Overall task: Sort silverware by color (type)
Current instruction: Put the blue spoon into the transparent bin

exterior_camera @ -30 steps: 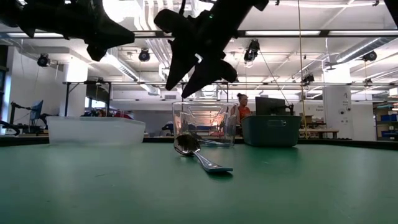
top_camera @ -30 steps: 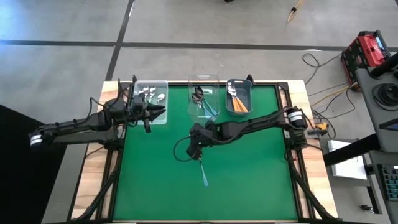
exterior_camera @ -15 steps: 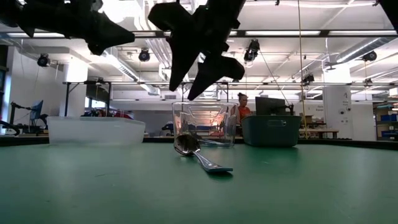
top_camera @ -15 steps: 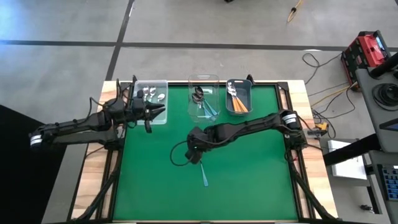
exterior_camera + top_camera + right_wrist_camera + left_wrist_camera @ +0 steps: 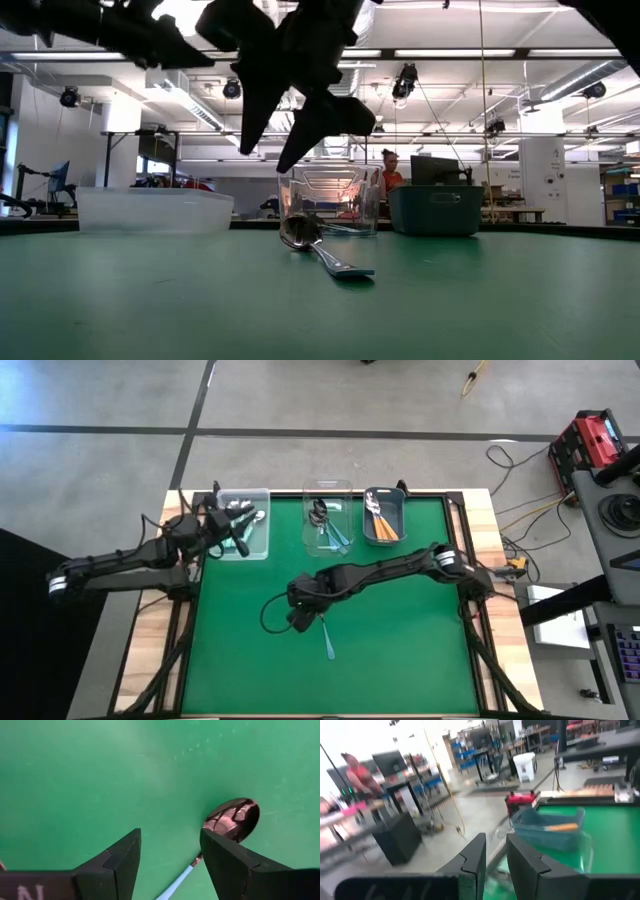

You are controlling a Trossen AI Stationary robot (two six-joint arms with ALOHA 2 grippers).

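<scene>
One blue-handled spoon (image 5: pixel 326 637) is left lying loose on the green mat (image 5: pixel 400 630), low centre of the overhead shot, so the right gripper (image 5: pixel 170 851) hangs above its bowl, fingers about half open, touching nothing. Left gripper (image 5: pixel 495 857) sits upper left by the clear bin (image 5: pixel 245 520), nearly closed and empty.

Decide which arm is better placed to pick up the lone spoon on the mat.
Right: its open gripper hangs above the spoon, whose bowl shows just beyond its right-hand fingertip. The left gripper is over the far-left bin.
</scene>
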